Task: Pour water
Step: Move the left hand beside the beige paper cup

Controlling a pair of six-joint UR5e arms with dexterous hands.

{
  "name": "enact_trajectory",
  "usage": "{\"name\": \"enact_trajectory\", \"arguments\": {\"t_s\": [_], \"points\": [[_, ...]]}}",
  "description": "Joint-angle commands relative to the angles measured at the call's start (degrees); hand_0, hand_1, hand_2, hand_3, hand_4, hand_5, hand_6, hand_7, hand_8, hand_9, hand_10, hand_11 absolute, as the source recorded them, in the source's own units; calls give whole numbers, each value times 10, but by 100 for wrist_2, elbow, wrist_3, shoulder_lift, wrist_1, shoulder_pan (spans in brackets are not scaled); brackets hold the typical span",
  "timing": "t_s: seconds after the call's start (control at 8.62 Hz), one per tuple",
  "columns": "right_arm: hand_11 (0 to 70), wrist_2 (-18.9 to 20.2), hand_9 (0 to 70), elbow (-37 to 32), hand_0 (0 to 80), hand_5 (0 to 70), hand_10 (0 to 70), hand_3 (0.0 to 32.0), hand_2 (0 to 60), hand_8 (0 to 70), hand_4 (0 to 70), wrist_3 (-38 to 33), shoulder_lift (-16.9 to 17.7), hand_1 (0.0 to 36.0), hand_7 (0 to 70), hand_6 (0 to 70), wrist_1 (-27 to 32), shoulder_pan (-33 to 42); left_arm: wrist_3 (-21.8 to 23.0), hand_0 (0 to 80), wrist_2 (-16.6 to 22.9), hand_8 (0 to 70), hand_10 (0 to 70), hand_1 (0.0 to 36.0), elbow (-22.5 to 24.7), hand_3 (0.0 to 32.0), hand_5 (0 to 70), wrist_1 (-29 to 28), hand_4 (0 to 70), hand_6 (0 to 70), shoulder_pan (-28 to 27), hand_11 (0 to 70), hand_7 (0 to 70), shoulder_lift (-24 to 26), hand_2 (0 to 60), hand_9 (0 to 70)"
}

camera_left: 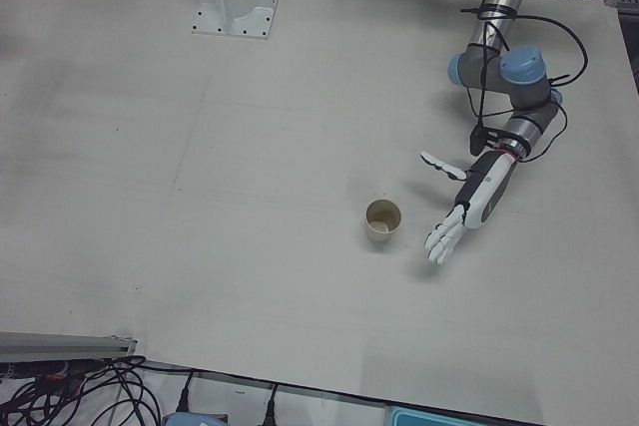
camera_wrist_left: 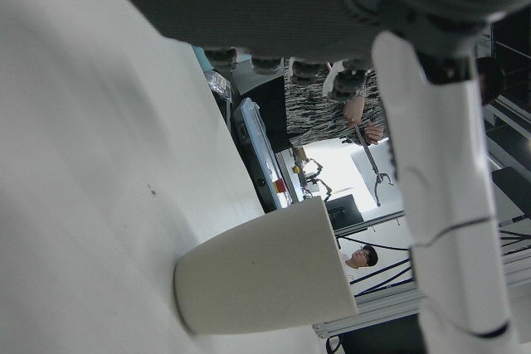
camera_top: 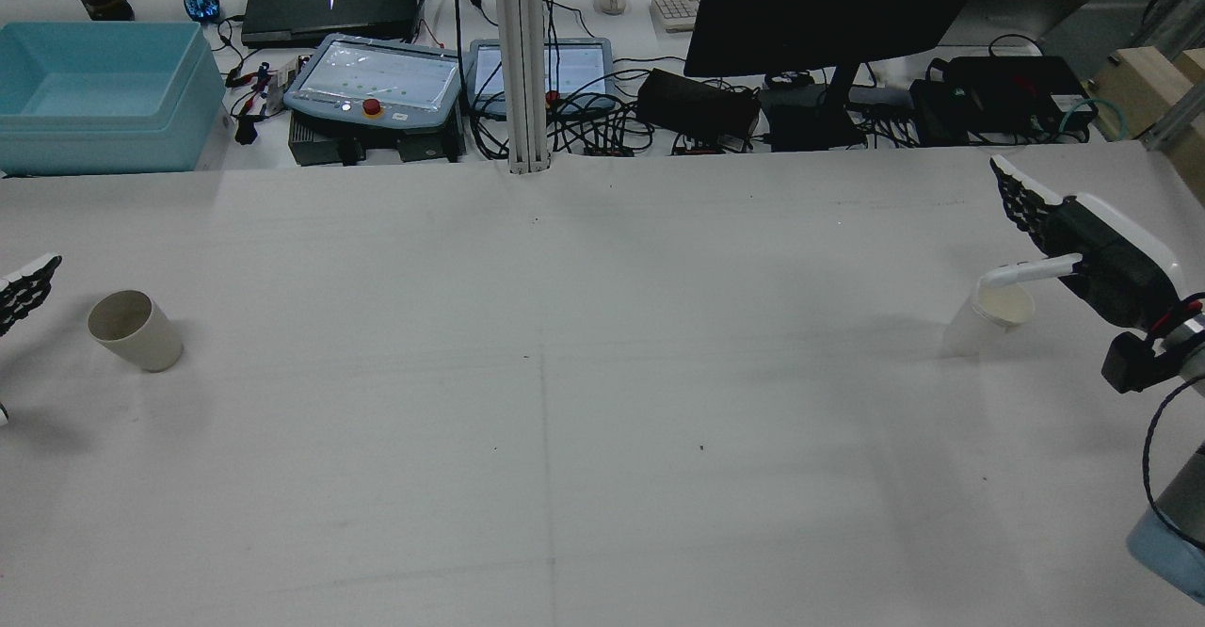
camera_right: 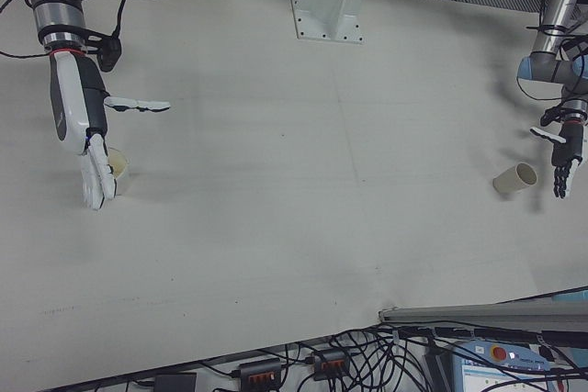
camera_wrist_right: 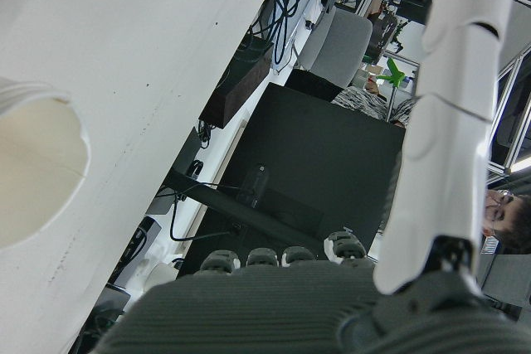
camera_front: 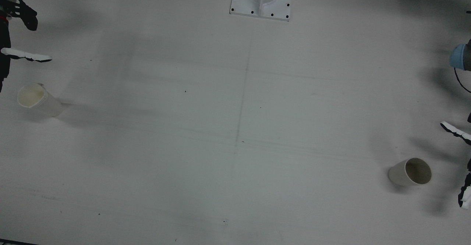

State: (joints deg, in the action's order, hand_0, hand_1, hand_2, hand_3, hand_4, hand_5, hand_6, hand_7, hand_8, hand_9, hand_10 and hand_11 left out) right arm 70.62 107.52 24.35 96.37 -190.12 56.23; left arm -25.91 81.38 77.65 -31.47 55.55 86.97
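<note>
1. Front view: the white table (camera_front: pixel 235 127) is wide and bare in the middle, with a paper cup at each end. On this view's left stands the cup holding pale liquid (camera_front: pixel 36 99), and only the edge of the right hand (camera_front: pixel 25 54) shows above it, one finger stretched out flat. On this view's right stands the empty cup (camera_front: pixel 410 172), with bits of the left hand (camera_front: pixel 460 134) at the frame edge.
2. Rear view: the empty cup sits near the left hand, apart from it. The right hand hangs over the far side of the filled cup, fingers spread, thumb reaching across the rim, nothing gripped.
3. Left-front view: here is the clearest look. The left hand is flat and open, fingers straight and splayed, just beside the empty cup and not touching it.
4. Right-front view: the right hand hangs open, fingers pointing down in front of the filled cup, thumb out sideways, holding nothing. The left hand is open too.
5. Left hand view: the empty cup stands upright on the table, close by.
6. Right hand view: the filled cup's rim shows at the edge, and a monitor (camera_wrist_right: pixel 315 172) lies beyond.
</note>
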Motion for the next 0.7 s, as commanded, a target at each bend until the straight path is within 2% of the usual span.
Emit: {"name": "enact_trajectory", "arguments": {"t_s": [0.0, 0.12, 0.23, 0.35, 0.46, 0.58], "points": [[10, -4, 0, -178, 579, 0, 0, 0, 0, 0, 0, -210, 66, 197, 0, 0, 10, 28, -10, 570, -25, 23, 0, 54, -171, 24, 0, 97, 125, 3, -150, 0, 44, 250, 0, 0], [22, -4, 0, -196, 568, 0, 1, 0, 0, 0, 0, -664, 432, 188, 0, 0, 71, 133, 7, 560, -25, 23, 0, 49, -171, 32, 0, 123, 119, 0, -150, 0, 39, 250, 0, 0], [41, 5, 0, -327, 557, 0, 11, 0, 0, 0, 0, -808, 879, 181, 0, 0, 629, 334, 16, 559, -25, 21, 0, 43, -171, 36, 0, 124, 118, 0, -150, 0, 39, 250, 0, 0], [42, 31, 0, -763, 548, 0, 12, 0, 0, 0, 0, -957, 979, 172, 0, 0, 1261, 536, 16, 552, -34, 21, 0, 37, -154, 34, 0, 141, 118, 1, -150, 0, 44, 259, 0, 0], [8, 57, 0, -985, 534, 0, 0, 0, 0, 0, 0, -1089, 989, 161, 0, 0, 1485, 608, 8, 553, -34, 21, 0, 36, -145, 44, 0, 211, 116, 1, -158, 0, 46, 320, 0, 0], [0, 66, 0, -1013, 557, 0, 0, 0, 0, 0, 0, -1099, 1007, 175, 0, 0, 1496, 652, -10, 559, -43, 22, 0, 39, -180, 48, 0, 272, 113, 0, -202, 0, 46, 373, 0, 0]]}}
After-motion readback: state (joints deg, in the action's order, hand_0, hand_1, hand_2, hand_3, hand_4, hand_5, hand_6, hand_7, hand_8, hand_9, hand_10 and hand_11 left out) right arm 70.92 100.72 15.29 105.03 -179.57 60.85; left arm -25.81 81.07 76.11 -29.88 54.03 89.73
